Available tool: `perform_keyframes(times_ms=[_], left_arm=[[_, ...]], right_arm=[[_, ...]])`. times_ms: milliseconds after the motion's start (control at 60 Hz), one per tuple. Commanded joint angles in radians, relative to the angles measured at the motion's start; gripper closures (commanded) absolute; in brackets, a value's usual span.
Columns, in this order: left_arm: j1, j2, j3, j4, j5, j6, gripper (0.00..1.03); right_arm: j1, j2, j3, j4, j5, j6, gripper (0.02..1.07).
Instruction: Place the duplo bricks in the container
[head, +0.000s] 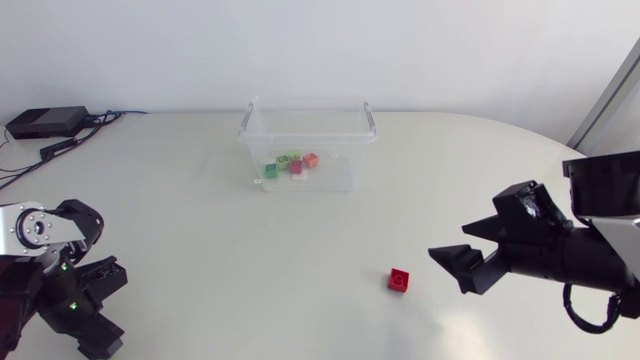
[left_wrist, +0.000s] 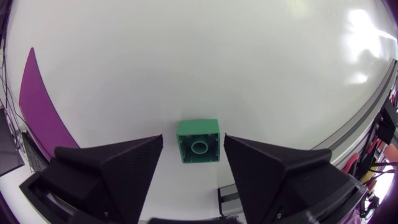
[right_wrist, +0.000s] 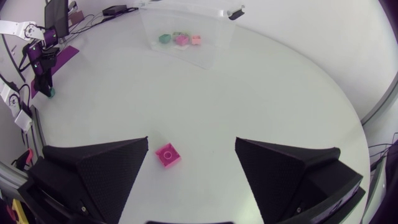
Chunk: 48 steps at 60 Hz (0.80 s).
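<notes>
Head view: a clear plastic container (head: 258, 128) is noted at 12 o'clock on the table (head: 200, 240), with green, pink and orange duplo bricks (head: 296, 166) lying inside. A red duplo brick (head: 399, 279) is recorded on the table at 5 o'clock, close to the right gripper (head: 448, 243) at 4 o'clock. The jaws of that gripper are spread wide and nothing is held.

At 8 o'clock, a green duplo brick (left_wrist: 198, 141) is seen on the table between the fingers of the left gripper (left_wrist: 193, 138). A narrow gap is observed on each side, so these jaws are parted and not clamped.
</notes>
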Motion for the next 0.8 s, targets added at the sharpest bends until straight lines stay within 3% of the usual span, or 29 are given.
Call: perform_keyframes(times_ms=[0,133,283,533,783], left_arm=[[0.014,0.021,-0.026,0.012,-0.009,0.039,0.48],[0.014,0.034,-0.042,0.026,0.002,0.060,0.65],[0.005,0.009,-0.052,0.032,0.020,0.085,0.75],[-0.029,-0.120,-0.013,0.017,0.080,0.106,0.77],[-0.075,-0.193,0.084,0.001,0.195,0.077,0.77]], right_arm=[[0.018,0.015,0.033,-0.018,0.001,-0.046,0.06],[0.035,0.049,0.041,-0.016,0.003,-0.070,0.07],[0.044,0.165,0.072,-0.015,-0.002,-0.104,0.07],[0.096,0.271,0.108,-0.022,-0.016,-0.271,0.07],[0.095,0.454,0.173,-0.027,-0.042,-0.451,0.07]])
